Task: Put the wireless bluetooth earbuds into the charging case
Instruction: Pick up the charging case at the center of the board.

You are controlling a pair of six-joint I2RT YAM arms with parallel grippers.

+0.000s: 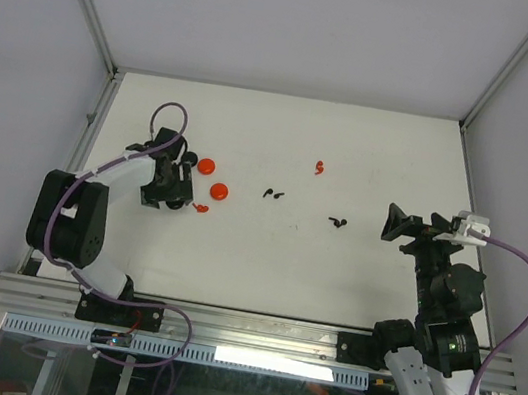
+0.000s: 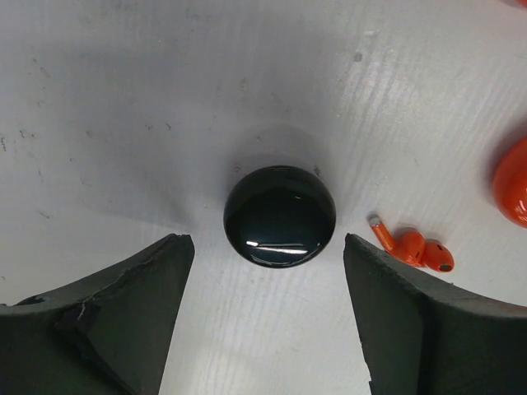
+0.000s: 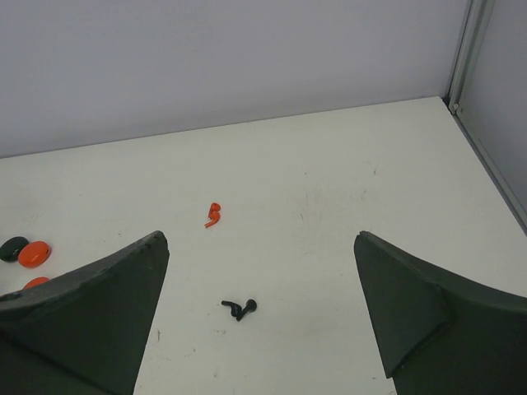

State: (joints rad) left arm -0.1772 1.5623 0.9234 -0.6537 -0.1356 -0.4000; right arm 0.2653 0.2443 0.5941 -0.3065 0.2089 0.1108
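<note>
left gripper [image 2: 268, 247]: pointed down at the table [image 2: 165, 99], jaws apart, gripping nothing. black round case [image 2: 280, 216] sits closed between them with a gap on each side, contents not visible. red earbud [image 2: 412, 247] lies just outside one finger [image 2: 428, 321], red case [image 2: 515, 181] beyond it. right gripper [image 3: 262, 239]: raised, looking across the table, jaws wide, holding nothing. black earbud [image 3: 240, 308] lies on the table, well below and beyond the jaws. second red earbud [image 3: 214, 215] is farther out.
</note>
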